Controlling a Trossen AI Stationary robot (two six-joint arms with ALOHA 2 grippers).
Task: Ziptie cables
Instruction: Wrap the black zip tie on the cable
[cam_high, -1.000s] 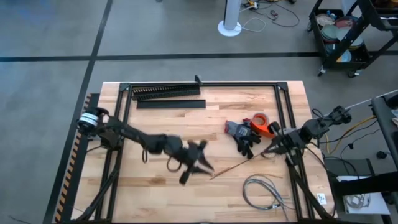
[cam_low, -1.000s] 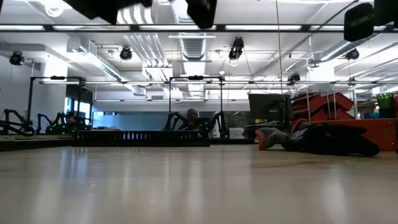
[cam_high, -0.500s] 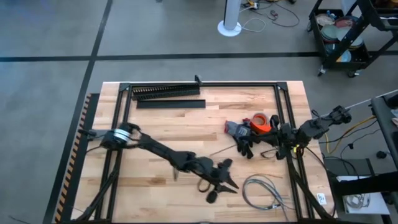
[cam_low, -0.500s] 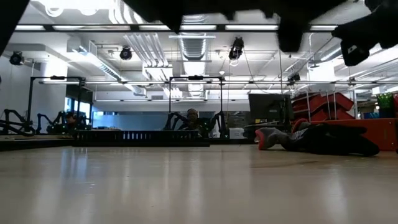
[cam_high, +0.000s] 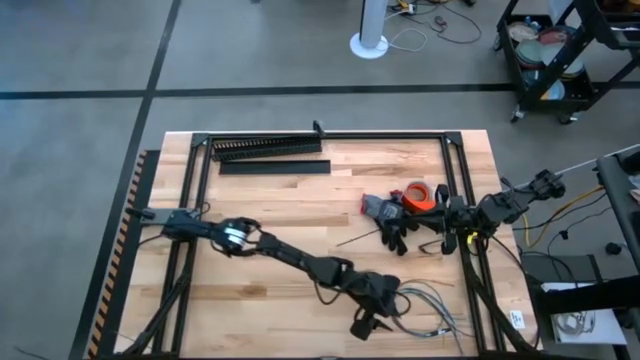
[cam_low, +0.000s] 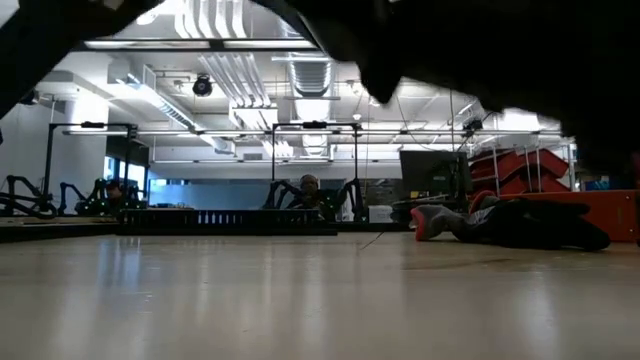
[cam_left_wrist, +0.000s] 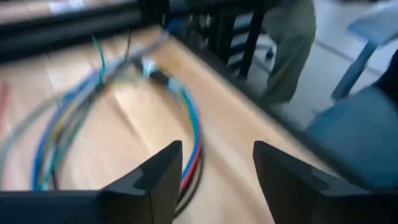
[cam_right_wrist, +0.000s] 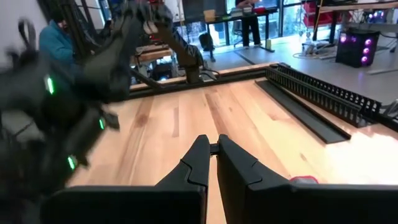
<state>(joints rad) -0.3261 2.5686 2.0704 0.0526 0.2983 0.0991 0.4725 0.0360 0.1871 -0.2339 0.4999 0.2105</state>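
The cables (cam_high: 425, 305), a loose loop of pale wires, lie on the wood near the table's near right corner; the left wrist view shows them (cam_left_wrist: 186, 118) as coloured strands. My left gripper (cam_high: 372, 325) hangs open over their left side, fingers (cam_left_wrist: 217, 149) apart with the loop just ahead. A thin dark ziptie (cam_high: 358, 238) lies slanting on the table, its right end lost against the dark gloves. My right gripper (cam_high: 434, 240) (cam_right_wrist: 213, 142) is shut, just right of the gloves. My right gripper: I cannot tell whether it touches the ziptie, because the dark gloves hide the strip's right end and the wrist view shows no strip ahead of the shut fingers.
Dark gloves (cam_high: 392, 222) and an orange tape roll (cam_high: 420, 194) sit right of centre. A black comb-toothed duct (cam_high: 268, 147) and its flat cover (cam_high: 275, 167) lie along the far edge. A person (cam_left_wrist: 286, 43) stands beyond the table's edge by the cables.
My left gripper has swept from the table's middle toward the right and near edges, ending over the cables. My right gripper has moved toward the far side, up to the gloves. The ziptie's free end has swung from the near side toward the far side, beside the gloves.
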